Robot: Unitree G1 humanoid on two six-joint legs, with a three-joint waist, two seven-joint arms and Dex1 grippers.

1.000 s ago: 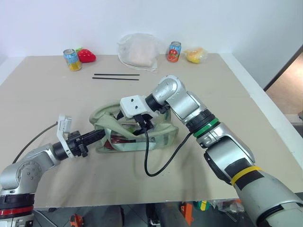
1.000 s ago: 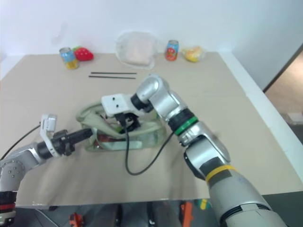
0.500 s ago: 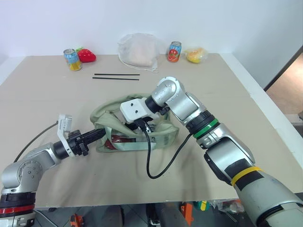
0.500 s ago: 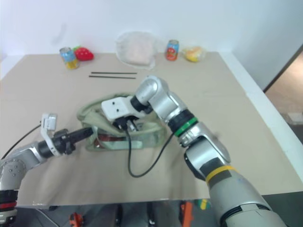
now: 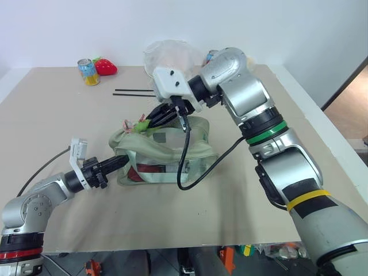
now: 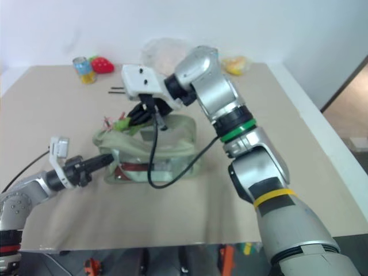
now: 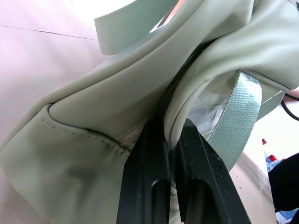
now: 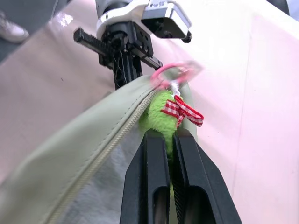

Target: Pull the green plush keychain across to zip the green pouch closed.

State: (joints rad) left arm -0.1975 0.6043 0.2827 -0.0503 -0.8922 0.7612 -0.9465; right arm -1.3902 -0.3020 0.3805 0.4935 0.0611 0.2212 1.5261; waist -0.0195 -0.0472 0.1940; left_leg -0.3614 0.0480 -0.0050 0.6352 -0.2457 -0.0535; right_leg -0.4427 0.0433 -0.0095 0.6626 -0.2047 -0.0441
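Observation:
The green pouch (image 5: 167, 150) lies mid-table, its top lifted into a peak. My right gripper (image 5: 144, 122) hangs above the pouch's left part, shut on the green plush keychain (image 8: 161, 114). That keychain is lime-green and fuzzy, with a red checked bow and a pink clip (image 8: 175, 74) at the zipper's end. The zipper line (image 8: 112, 140) runs back from it along the pouch top. My left gripper (image 5: 122, 163) stays low at the pouch's left end, shut on a fold of its fabric (image 7: 140, 93).
At the table's back stand a can (image 5: 88, 72), a red strawberry toy (image 5: 106, 67), a white sack (image 5: 169, 57) and a yellow item (image 6: 237, 64). Two black sticks (image 5: 131, 92) lie behind the pouch. A black cable (image 5: 187, 167) droops from my right wrist over the pouch.
My right gripper shut on the keychain inside the pouch and rose with it, drawing the pouch's top up and toward its left end. The left gripper kept its grip and place.

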